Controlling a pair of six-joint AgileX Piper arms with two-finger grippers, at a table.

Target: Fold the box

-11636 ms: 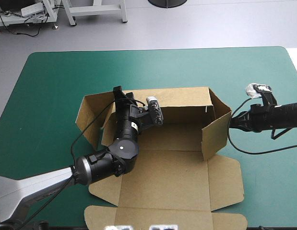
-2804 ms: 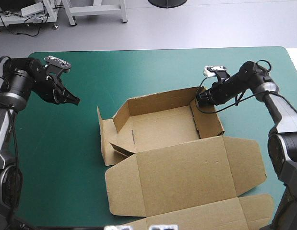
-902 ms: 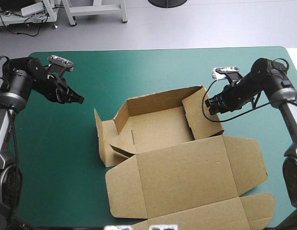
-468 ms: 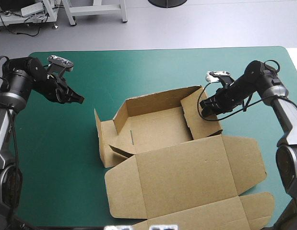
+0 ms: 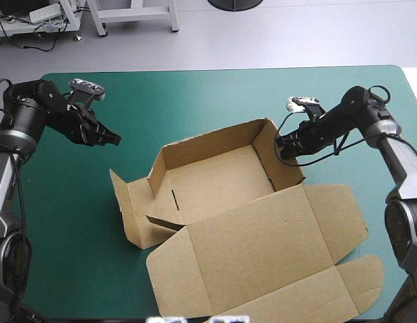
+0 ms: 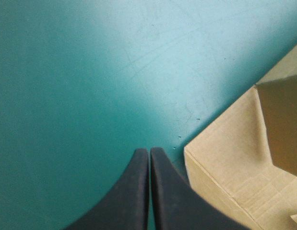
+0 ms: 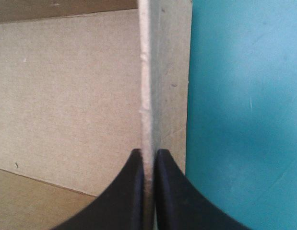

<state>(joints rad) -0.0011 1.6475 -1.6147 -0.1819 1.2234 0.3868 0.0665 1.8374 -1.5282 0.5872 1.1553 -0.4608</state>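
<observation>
Only wrist-side: box in right pincer.

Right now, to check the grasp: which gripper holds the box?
The right gripper, shut on the right wall of the box. The left gripper is shut on nothing, over bare cover, apart from the box.

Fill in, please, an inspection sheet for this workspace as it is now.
surface: teal-green table cover, flat.
job's things: brown cardboard box, an open tray; far and right walls raised, left flaps splayed, lid flat toward the near edge.
clutter: nothing seen.
grippers: left gripper shut, empty, above the cover, apart from the box; right gripper shut on the box's right wall.
cables: the robot's own, and black ones on the floor at the top left of the high view.
surroundings: grey floor, a white stand and a round black base beyond the table.
</observation>
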